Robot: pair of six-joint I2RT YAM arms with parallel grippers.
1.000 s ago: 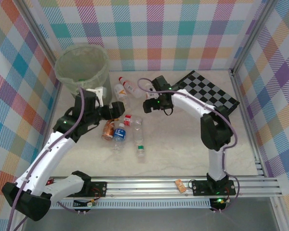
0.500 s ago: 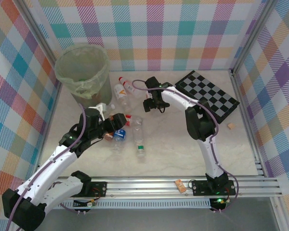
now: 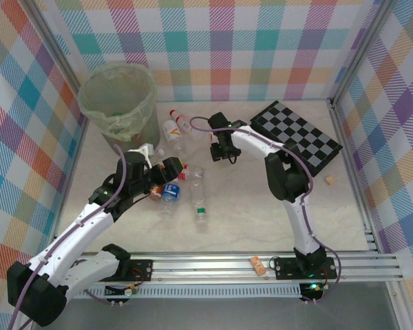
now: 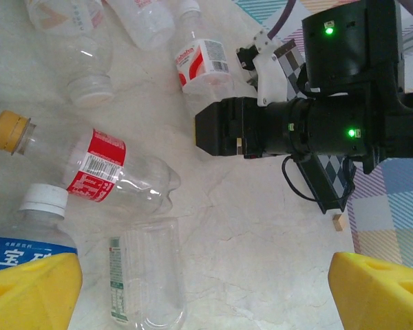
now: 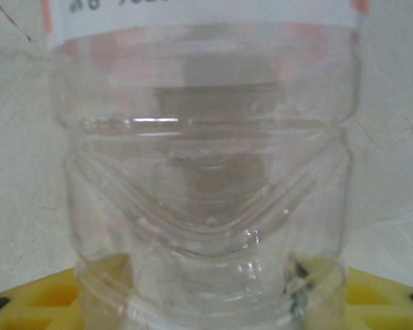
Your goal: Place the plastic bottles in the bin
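We have the right gripper (image 5: 206, 295) clamped on the red-and-white bottle (image 4: 203, 65). In its wrist view the clear body fills the gap and meets the yellow fingers (image 5: 385, 292) on both sides. That bottle lies on the table (image 3: 261, 199), between the V-logo bottle (image 4: 55, 14) and the checkerboard (image 3: 299, 134).

Our left gripper (image 4: 206, 295) hangs with its jaws wide apart over a cluster of bottles lying on their sides mid-table. The blue-label bottle (image 4: 34, 230) sits partly under one yellow finger, the yellow-cap bottle (image 4: 96, 172) lies just beyond it, and the clear bottle (image 4: 148, 275) lies beside both.

From above we also make out an amber bottle (image 3: 155, 192) by that gripper and a green-cap bottle (image 3: 201, 214) nearer the bases.

The bin (image 3: 124, 130) stands upright in the far left corner, near the left gripper and apart from the right one, and we cannot tell what lies inside it
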